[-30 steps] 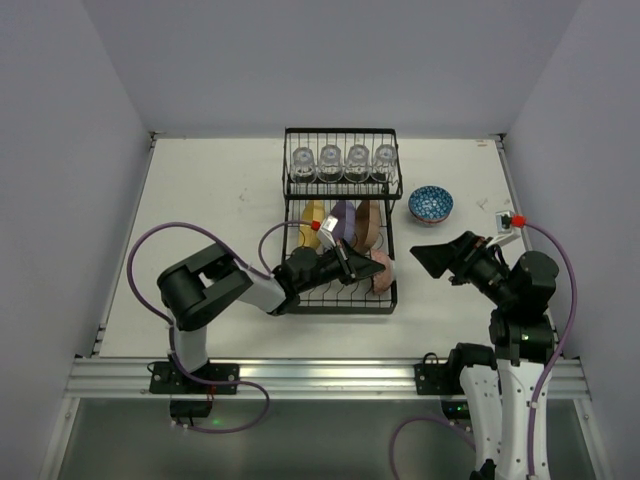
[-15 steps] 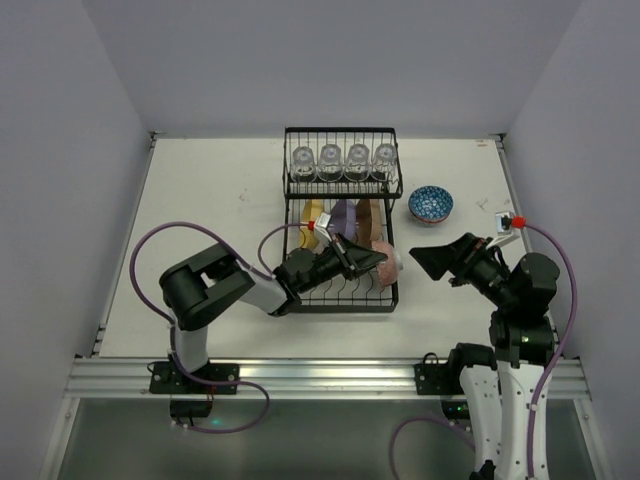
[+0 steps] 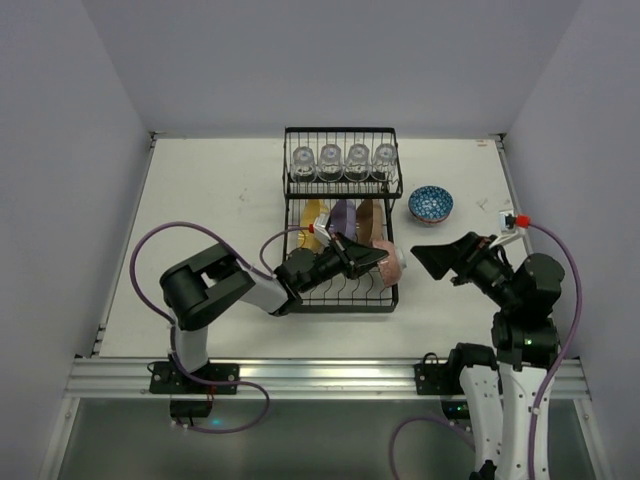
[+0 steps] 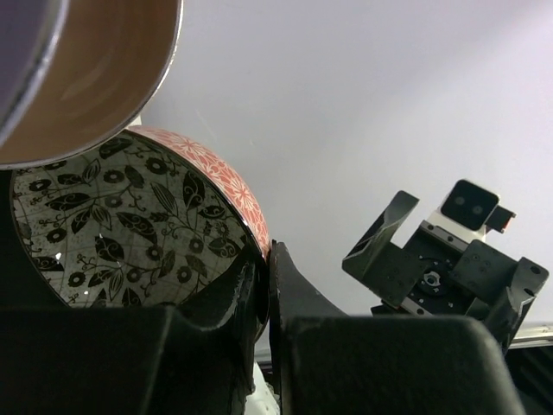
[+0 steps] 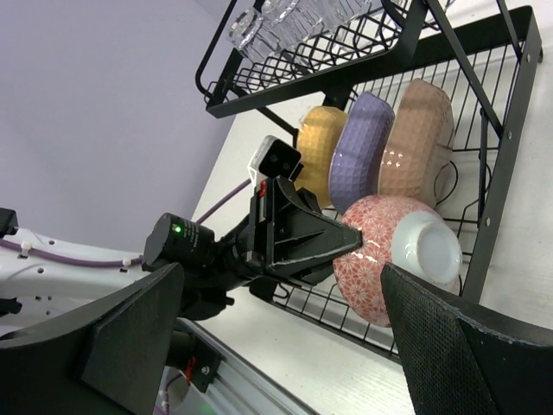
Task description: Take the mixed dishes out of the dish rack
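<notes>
The black wire dish rack [image 3: 391,300] [image 5: 518,112] stands mid-table. Clear glasses [image 3: 343,162] [image 5: 285,17] line its upper shelf. Yellow [image 3: 313,214] [image 5: 320,147], purple [image 3: 343,214] [image 5: 367,147] and brown [image 3: 368,218] [image 5: 419,143] bowls stand in the lower slots. My left gripper [image 3: 378,258] [image 4: 270,255] [image 5: 350,238] is shut on the rim of a red-patterned bowl [image 3: 392,263] [image 4: 130,216] [image 5: 389,259], held tilted over the rack's right front corner. My right gripper [image 3: 440,258] [image 5: 281,272] hangs open just right of the rack, facing the bowl, with nothing in it.
A blue patterned bowl [image 3: 430,205] sits on the table right of the rack. The table's right edge [image 3: 508,190] runs close to the right arm. Purple cables loop beside both arms.
The left gripper has lifted the red-patterned bowl up off the rack's lower tier. The right arm has barely moved.
</notes>
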Action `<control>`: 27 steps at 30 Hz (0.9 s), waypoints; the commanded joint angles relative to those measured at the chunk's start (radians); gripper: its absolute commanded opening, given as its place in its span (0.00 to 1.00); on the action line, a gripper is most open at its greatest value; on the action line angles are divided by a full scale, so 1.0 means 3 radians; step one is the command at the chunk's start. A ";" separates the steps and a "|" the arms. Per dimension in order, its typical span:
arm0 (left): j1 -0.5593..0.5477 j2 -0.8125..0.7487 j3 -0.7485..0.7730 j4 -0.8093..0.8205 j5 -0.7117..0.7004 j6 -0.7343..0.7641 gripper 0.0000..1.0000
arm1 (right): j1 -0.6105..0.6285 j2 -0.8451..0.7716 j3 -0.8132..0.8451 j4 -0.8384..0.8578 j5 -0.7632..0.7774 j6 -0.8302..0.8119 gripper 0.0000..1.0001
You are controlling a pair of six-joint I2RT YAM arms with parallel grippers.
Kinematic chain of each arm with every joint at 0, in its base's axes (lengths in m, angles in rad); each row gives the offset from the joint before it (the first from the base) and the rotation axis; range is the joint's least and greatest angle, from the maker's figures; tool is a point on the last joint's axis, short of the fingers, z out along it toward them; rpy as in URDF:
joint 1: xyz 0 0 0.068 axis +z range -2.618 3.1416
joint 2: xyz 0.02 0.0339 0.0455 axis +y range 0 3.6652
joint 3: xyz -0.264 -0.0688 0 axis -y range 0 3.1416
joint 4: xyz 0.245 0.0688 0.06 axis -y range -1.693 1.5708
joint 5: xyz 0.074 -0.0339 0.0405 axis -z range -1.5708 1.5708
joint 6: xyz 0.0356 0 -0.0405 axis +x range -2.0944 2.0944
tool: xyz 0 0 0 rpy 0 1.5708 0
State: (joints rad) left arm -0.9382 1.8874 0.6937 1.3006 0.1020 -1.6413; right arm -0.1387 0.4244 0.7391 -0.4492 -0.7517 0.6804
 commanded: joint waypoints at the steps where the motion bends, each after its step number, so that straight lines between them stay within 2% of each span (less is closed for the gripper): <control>1: -0.0012 -0.0170 0.0060 0.1689 0.0125 -0.0077 0.00 | -0.0013 -0.0008 0.0205 0.0004 0.0041 0.0003 0.97; 6: -0.0058 -0.0518 0.0152 0.1219 0.0401 0.0321 0.00 | -0.0013 0.0027 0.0450 -0.0220 0.0260 -0.0125 0.97; 8: -0.0084 -0.0737 0.0183 0.0842 0.0493 0.0616 0.00 | -0.0013 0.0058 0.0614 -0.0327 0.0383 -0.0191 0.97; 15: -0.0140 -0.1346 0.0183 0.0017 0.0463 0.1277 0.00 | -0.0013 0.0150 0.0824 -0.0395 0.0409 -0.0228 0.97; 18: -0.0206 -0.1648 0.0443 -0.0866 0.0493 0.1854 0.00 | -0.0013 0.0181 0.0860 -0.0390 0.0409 -0.0233 0.97; 19: -0.0237 -0.1800 0.0535 -0.1436 0.0453 0.2230 0.00 | -0.0013 0.0196 0.0875 -0.0395 0.0389 -0.0248 0.97; 21: -0.0339 -0.1929 0.0841 -0.2011 0.0417 0.2636 0.00 | -0.0013 0.0237 0.0921 -0.0435 0.0358 -0.0274 0.97; 22: -0.0370 -0.2021 0.0954 -0.2601 0.0406 0.3013 0.00 | -0.0013 0.0247 0.0942 -0.0476 0.0353 -0.0309 0.97; 24: -0.0446 -0.2083 0.1317 -0.3228 0.0381 0.3373 0.00 | -0.0013 0.0262 0.0977 -0.0522 0.0358 -0.0350 0.97; 25: -0.0472 -0.2118 0.1429 -0.3828 0.0345 0.3719 0.00 | -0.0013 0.0268 0.1013 -0.0568 0.0358 -0.0386 0.97; 27: -0.0539 -0.2154 0.1696 -0.4364 0.0254 0.4048 0.00 | -0.0013 0.0298 0.1034 -0.0594 0.0348 -0.0407 0.97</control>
State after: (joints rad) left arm -1.0775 1.2919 1.0832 0.3832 0.2184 -0.7345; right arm -0.1387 0.4992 0.9997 -0.5995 -0.6441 0.5896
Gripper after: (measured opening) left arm 0.090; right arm 0.971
